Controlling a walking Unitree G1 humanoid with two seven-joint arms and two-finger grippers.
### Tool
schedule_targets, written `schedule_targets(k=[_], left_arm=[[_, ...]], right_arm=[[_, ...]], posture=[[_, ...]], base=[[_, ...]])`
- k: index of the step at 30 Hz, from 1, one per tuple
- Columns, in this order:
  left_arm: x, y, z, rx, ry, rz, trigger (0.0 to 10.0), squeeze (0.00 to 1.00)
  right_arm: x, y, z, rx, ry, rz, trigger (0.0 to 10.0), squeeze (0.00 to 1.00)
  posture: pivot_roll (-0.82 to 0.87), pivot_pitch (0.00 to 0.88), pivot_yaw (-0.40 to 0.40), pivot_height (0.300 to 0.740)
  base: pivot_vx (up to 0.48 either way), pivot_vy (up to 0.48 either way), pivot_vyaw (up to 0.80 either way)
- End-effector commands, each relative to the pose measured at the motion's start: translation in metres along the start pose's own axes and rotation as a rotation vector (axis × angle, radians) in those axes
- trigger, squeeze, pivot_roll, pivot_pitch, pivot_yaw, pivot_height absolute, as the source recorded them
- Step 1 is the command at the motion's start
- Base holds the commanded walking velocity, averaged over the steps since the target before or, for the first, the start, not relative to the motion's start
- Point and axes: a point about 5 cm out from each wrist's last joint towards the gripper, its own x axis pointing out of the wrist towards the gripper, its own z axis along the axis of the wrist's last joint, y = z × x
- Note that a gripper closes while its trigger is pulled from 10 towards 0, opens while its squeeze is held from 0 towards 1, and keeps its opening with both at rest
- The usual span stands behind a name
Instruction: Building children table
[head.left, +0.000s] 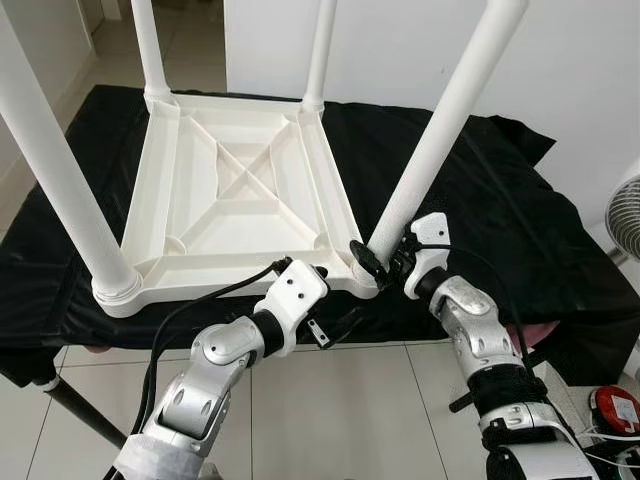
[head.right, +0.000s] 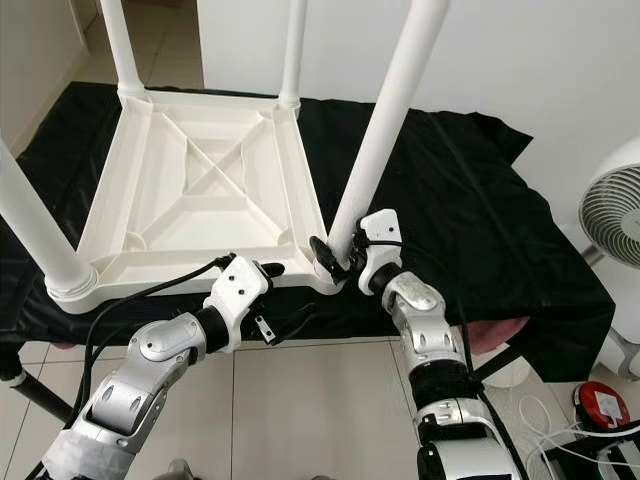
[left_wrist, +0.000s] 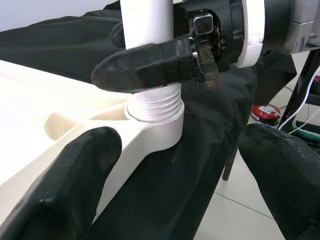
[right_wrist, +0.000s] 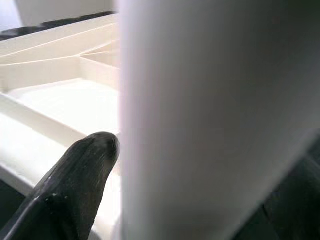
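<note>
While the white plastic tabletop (head.left: 235, 190) lies upside down on the black cloth (head.left: 480, 200), all four legs stand up from its corner sockets. Three of them look seated: the near-left leg (head.left: 60, 170), the far-left leg (head.left: 150, 50) and the far-right leg (head.left: 320, 50). The near-right leg (head.left: 440, 130) leans outward, and my left wrist view shows screw thread (left_wrist: 154, 105) exposed above the corner socket (left_wrist: 157, 132), so I judge it only partly screwed in.

My right gripper (head.left: 385, 262) is clamped on that near-right leg just above the socket, one finger (left_wrist: 145, 67) wrapped across the shaft. My left gripper (head.left: 330, 318) hangs just beside the same corner, fingers (left_wrist: 65, 180) spread wide, holding nothing, the tabletop's edge between them.

Progress: nearly built, as far as I can judge. Left to do: turn the last leg down until the thread disappears, straighten it, then flip the table upright.

Beyond the cloth: tiled floor (head.left: 340, 410), a fan (head.right: 615, 220) at my right, a red object (head.left: 615, 405) with cables near it.
</note>
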Motion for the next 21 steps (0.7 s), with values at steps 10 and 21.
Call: schedule_targets(k=[10, 21], left_arm=[[0.001, 0.000, 0.004, 0.003, -0.010, 0.029, 10.0, 0.00], [0.002, -0.001, 0.005, 0.000, -0.012, 0.027, 10.0, 0.00]], right_arm=[[0.000, -0.005, -0.013, -0.012, 0.103, 0.175, 0.0, 0.00], [-0.006, -0.008, -0.016, 0.006, 0.075, 0.131, 10.0, 0.00]], posture=[[0.06, 0.009, -0.112, 0.740], [0.06, 0.019, -0.108, 0.740]], base=[[0.000, 0.000, 0.00], [0.000, 0.000, 0.00]])
